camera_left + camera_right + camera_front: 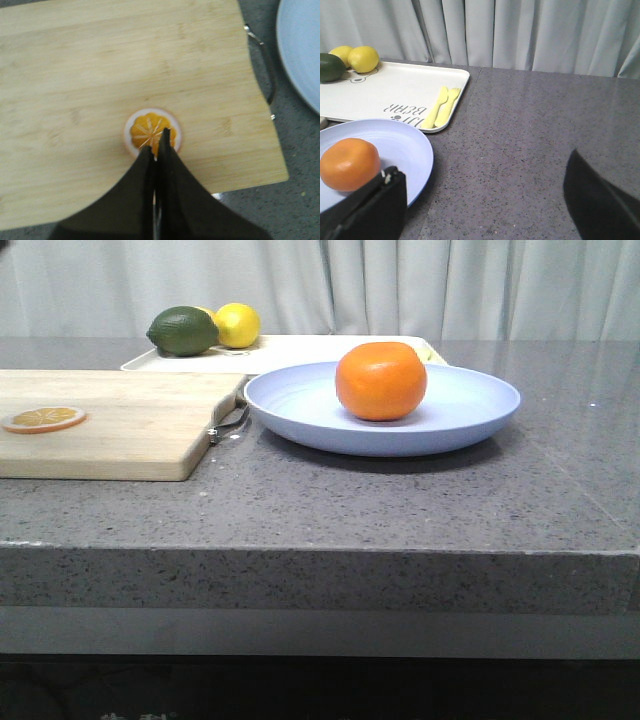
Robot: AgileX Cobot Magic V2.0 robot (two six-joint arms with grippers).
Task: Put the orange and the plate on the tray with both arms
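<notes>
The orange (pixel 380 380) sits on the pale blue plate (pixel 470 410) in the middle of the table; both also show in the right wrist view, the orange (pixel 347 164) on the plate (pixel 410 145). The cream tray (pixel 300 348) lies behind the plate and shows in the right wrist view (pixel 395 95). My left gripper (pixel 159 145) is shut and empty, above the orange slice (pixel 145 131) on the cutting board. My right gripper (pixel 482 195) is open and empty, over the bare table beside the plate's rim. Neither gripper shows in the front view.
A wooden cutting board (pixel 120 425) with a metal handle lies left of the plate, an orange slice (pixel 44 419) on it. A green fruit (pixel 183 331) and lemons (pixel 237 324) sit on the tray's left end. A yellow fork and spoon (pixel 441 106) lie on the tray.
</notes>
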